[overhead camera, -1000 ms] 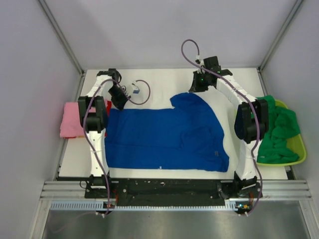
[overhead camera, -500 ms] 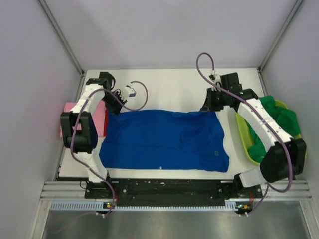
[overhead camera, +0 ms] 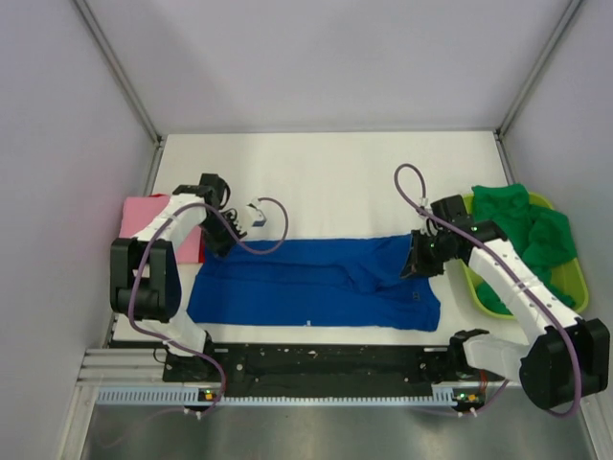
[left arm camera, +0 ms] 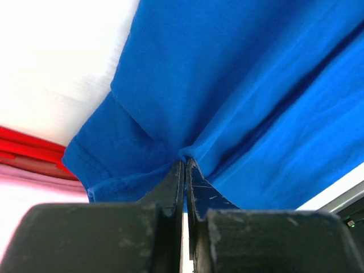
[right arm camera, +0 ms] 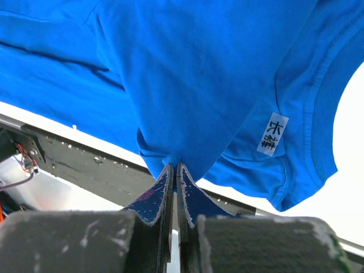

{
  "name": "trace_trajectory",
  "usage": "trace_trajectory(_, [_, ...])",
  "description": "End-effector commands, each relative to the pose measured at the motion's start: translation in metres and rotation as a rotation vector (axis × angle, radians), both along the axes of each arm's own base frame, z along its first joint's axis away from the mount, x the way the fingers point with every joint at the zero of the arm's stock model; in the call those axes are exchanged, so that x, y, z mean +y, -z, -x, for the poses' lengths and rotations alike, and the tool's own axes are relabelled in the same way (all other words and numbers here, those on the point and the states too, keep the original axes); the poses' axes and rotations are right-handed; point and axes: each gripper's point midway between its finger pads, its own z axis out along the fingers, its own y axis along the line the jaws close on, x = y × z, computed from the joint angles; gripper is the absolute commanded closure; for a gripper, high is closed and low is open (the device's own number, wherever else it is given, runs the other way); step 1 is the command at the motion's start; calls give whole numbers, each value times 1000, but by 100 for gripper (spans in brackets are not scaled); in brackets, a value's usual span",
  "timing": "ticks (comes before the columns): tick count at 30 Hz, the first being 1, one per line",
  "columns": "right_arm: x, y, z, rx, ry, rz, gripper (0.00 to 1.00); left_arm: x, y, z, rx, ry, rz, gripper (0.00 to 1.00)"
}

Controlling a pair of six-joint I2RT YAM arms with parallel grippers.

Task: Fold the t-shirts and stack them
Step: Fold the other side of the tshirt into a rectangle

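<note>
Blue t-shirt (overhead camera: 306,283), left fingers (left arm camera: 170,190) pinching its left end, right fingers (right arm camera: 156,196) pinching its right end

Jaws pressed together pinch a fold of the blue t-shirt (left arm camera: 227,85).

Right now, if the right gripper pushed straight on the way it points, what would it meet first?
The blue t-shirt: the right gripper is shut on a pinch of it, and more of the same cloth fills the line ahead. What lies under that cloth I cannot tell.
</note>
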Motion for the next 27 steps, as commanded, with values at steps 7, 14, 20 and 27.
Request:
trace_trajectory(7, [-17, -46, -3, -96, 50, 60, 100, 15, -24, -24, -139, -4, -89, 100])
trace_trajectory(14, [-20, -7, 12, -7, 50, 75, 100, 18, 1, 25, 51, 15, -99, 95])
trace_trajectory(20, [-20, 10, 11, 26, 51, 86, 100, 37, 6, 76, 250, 49, -185, 49])
trace_trajectory(27, [-22, 14, 13, 41, 47, 99, 100, 26, -44, 35, 103, -35, -138, 48])
